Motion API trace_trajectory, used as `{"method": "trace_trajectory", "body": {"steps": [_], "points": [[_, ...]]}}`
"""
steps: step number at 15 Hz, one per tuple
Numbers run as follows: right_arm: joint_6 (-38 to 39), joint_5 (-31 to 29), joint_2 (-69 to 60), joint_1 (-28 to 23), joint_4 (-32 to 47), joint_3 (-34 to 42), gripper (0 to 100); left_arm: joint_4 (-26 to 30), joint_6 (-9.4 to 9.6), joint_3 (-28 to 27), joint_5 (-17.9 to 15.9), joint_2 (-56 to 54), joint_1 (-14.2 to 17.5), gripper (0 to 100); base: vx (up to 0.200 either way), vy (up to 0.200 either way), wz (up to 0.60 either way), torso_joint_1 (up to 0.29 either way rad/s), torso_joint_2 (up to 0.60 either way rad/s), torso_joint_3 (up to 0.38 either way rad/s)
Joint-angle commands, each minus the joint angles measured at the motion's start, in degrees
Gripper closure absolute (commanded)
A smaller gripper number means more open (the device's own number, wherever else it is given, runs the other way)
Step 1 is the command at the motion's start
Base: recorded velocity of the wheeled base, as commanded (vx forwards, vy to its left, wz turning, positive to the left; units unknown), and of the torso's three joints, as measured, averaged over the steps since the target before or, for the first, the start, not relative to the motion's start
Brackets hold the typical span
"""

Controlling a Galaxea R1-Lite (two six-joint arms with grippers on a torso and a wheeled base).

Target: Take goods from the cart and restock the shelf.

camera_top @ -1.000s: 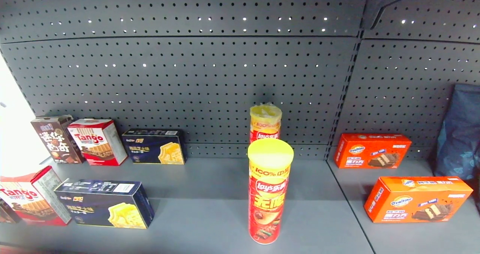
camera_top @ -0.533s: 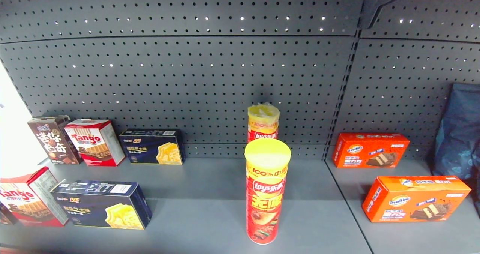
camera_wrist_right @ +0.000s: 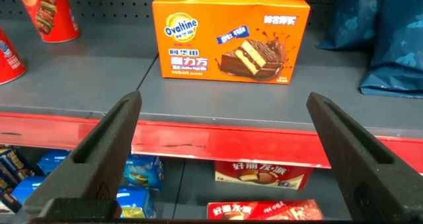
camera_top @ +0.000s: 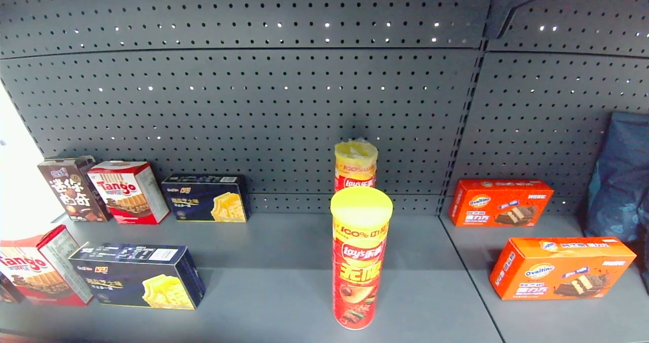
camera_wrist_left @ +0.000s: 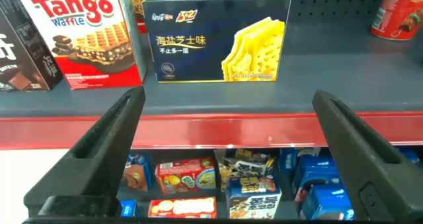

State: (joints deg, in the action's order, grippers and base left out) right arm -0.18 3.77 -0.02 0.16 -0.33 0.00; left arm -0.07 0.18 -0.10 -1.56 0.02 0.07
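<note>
Left pincer (camera_wrist_left: pixel 228 95) spread wide, nothing between the fingers, level with the red lip (camera_wrist_left: pixel 218 128) of the shelf (camera_wrist_left: pixel 66 102) and just short of it. Straight ahead, a little past the lip, a navy cracker box (camera_wrist_left: pixel 218 39) standing on its long edge. Just beside that, a wafer box (camera_wrist_left: pixel 86 32). Below the pincer, under the lip, lower-tier packs (camera_wrist_left: pixel 251 191).

Right pincer (camera_wrist_right: pixel 225 100) likewise wide and empty, also just short of the lip. Dead ahead, an orange cake box (camera_wrist_right: pixel 231 39) on the grey deck. Farther back on the left pincer's side, a chip can (camera_wrist_right: pixel 49 9); on the far side, a blue bag (camera_wrist_right: pixel 383 32).

Looks like a pause between stock runs: nothing carried, goods standing on the shelf, bare deck between the cracker box and the can. Next move probably calls for backing off from the lip and turning to the cart. Then closing on one item across its narrow faces. Finally bringing it in over the lip to a bare patch, well apart from the tall can, likely easy to tip.
</note>
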Motion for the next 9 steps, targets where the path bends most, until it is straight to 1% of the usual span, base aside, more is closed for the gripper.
{"method": "trace_trajectory", "body": {"steps": [1,9], "points": [[-0.1,0.0,0.0,0.0,0.0,0.0,0,0.0,-0.01,0.0,0.0,0.0,0.0,0,0.0,0.0,0.0,0.0,0.0,0.0],[0.0,0.0,0.0,0.0,0.0,0.0,0,0.0,-0.01,0.0,0.0,0.0,0.0,0,0.0,0.0,0.0,0.0,0.0,0.0]]}}
